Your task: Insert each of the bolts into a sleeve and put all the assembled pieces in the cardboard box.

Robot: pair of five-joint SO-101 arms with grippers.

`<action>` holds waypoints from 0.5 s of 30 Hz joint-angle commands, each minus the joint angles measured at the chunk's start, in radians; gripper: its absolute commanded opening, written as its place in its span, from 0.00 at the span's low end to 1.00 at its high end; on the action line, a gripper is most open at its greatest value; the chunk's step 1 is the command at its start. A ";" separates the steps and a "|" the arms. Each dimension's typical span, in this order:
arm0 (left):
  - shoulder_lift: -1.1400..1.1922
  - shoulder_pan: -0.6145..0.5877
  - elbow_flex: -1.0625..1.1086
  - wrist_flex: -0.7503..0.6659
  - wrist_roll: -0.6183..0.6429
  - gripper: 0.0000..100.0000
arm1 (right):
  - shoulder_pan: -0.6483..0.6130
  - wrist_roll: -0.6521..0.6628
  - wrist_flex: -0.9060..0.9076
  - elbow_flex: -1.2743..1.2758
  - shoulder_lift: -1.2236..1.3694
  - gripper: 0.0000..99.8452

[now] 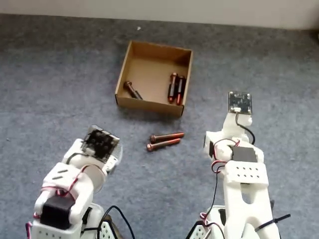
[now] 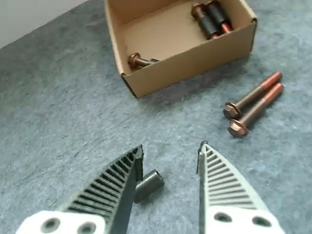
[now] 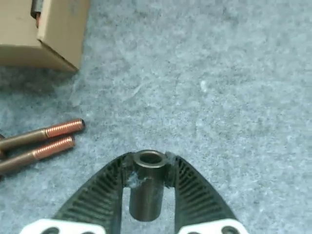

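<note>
At upper centre of the high view stands the box (image 1: pixel 149 105), its top open. Inside, two pieces (image 1: pixel 175 87) lie together against the right wall. A third piece (image 1: pixel 132 90) lies by the left wall, and its sleeve is hard to make out. Two bare bolts (image 1: pixel 164 140) lie side by side on the carpet (image 1: pixel 50 74) at mid-frame, just below the box. The left arm (image 1: pixel 75 179) is at lower left and the right arm (image 1: pixel 241 174) at lower right. The right claw is hidden under its own wrist, the left one only partly.

Left wrist view: the left claw (image 2: pixel 170 148) stands wide open and grips nothing. A sleeve (image 2: pixel 150 184) lies on the carpet between the fingers, close against one of them, with one end hidden behind it. Beyond lie the bolts (image 2: pixel 253 102) and the box (image 2: pixel 185 68), whose far wall is cut off by the frame edge.

Right wrist view: the right claw (image 3: pixel 147 161) is closed on a second sleeve (image 3: pixel 145 197), with the bore of the sleeve facing the camera. The bolts (image 3: pixel 44 141) show their threaded ends, but their heads are cut off. One corner of the box (image 3: pixel 58 34) is visible.
</note>
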 commanded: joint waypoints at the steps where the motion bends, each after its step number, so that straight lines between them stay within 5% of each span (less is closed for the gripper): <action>1: 0.259 0.104 -0.142 -0.002 -0.034 0.21 | 0.025 -0.060 -0.028 -0.005 -0.021 0.01; 11: 0.846 0.291 -0.401 -0.098 -0.034 0.22 | 0.142 -0.077 -0.062 -0.005 -0.019 0.01; 15: 1.029 0.334 -0.464 -0.152 -0.034 0.29 | 0.165 -0.077 -0.064 -0.005 -0.019 0.01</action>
